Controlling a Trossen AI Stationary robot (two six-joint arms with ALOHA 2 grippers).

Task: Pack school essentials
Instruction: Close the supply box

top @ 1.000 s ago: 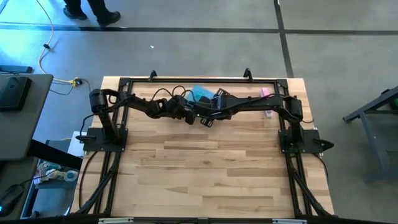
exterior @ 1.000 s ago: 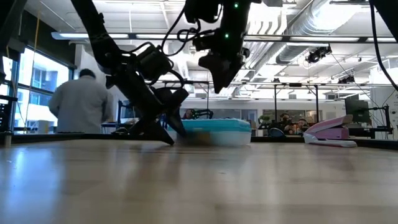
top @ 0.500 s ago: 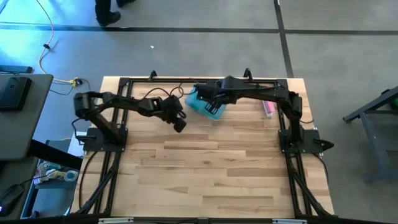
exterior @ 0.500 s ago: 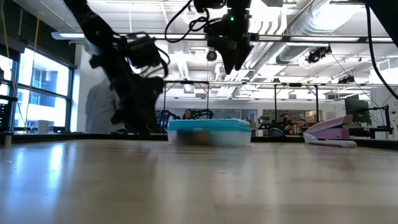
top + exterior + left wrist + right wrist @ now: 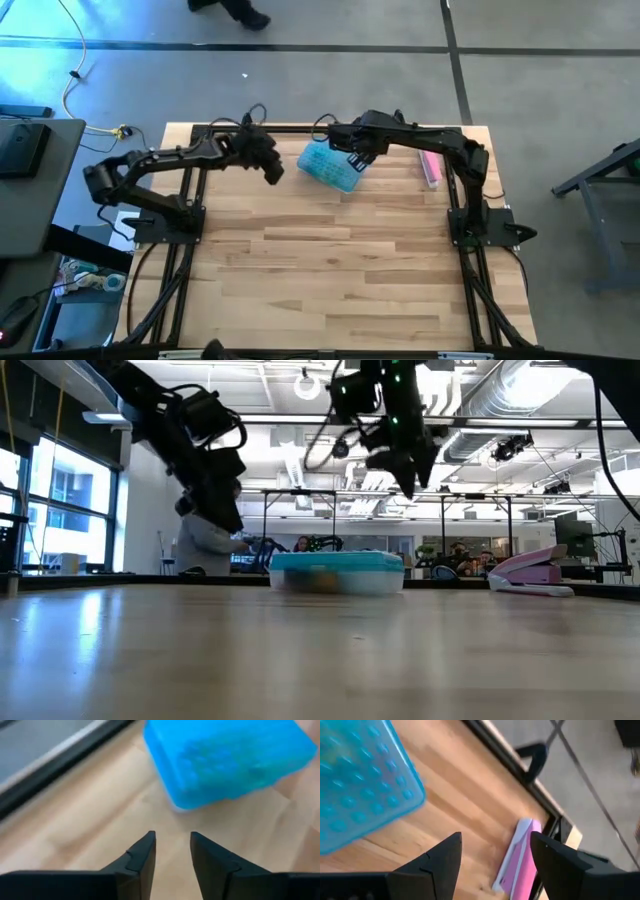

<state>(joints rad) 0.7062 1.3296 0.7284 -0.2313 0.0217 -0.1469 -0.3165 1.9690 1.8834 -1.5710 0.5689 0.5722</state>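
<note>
A clear plastic box with a blue dimpled lid (image 5: 329, 166) rests flat on its base near the table's far edge (image 5: 337, 572), lid shut. Something brownish shows faintly through its wall; a single stationery item, a pink stapler, shows outside the box. My left gripper (image 5: 272, 171) hovers above the table just left of the box, fingers a little apart and empty (image 5: 172, 851), with the box ahead of them (image 5: 225, 760). My right gripper (image 5: 355, 160) hangs above the box's far right corner, part open and empty (image 5: 495, 856).
A pink stapler lies to the right of the box by the right arm's base (image 5: 517, 860) (image 5: 530, 572). A black frame rail (image 5: 300, 130) runs along the far edge. Bare wood spreads over the near half of the table (image 5: 330, 270).
My left gripper has risen from table level beside the box and drawn back toward the table's left edge. My right gripper has lifted and moved from over the box toward its far right side. The box has stayed where it was.
</note>
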